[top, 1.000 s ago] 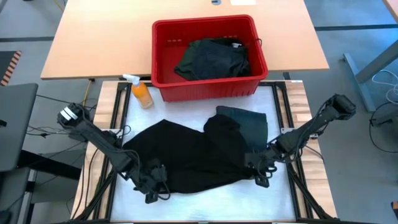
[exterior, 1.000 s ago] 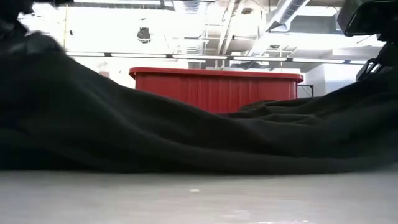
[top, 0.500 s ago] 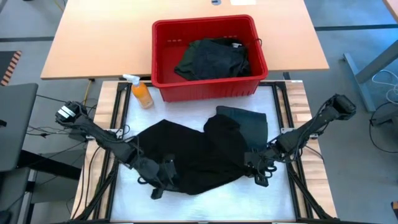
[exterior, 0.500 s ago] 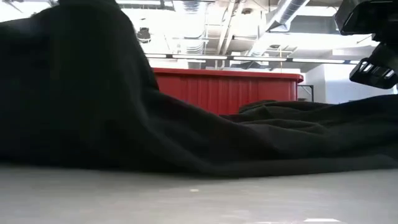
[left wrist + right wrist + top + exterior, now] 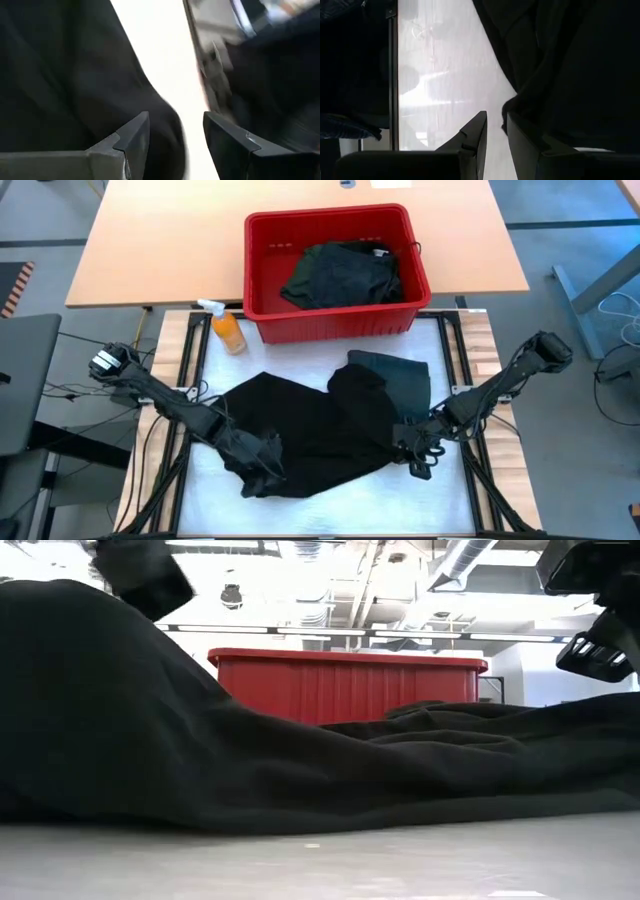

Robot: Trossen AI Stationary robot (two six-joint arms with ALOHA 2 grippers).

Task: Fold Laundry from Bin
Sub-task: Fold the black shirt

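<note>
On the table [image 5: 200,240], the bin [image 5: 262,310] holds dark laundry [image 5: 340,275].

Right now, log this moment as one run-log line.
step: folding black shirt | left gripper: at shirt's near-left edge | right gripper: at shirt's right edge | bin: clothes inside

The bin [image 5: 336,272] stands at the far side of the table [image 5: 440,498], with garments inside it and a spray bottle [image 5: 227,327] just beside its left corner. Another garment [image 5: 310,435] lies spread on the table in front of the bin, partly overlapping one more garment [image 5: 408,382] toward the right. The left gripper [image 5: 264,465] is at the spread garment's near-left edge and the right gripper [image 5: 417,450] at its right edge.
</note>
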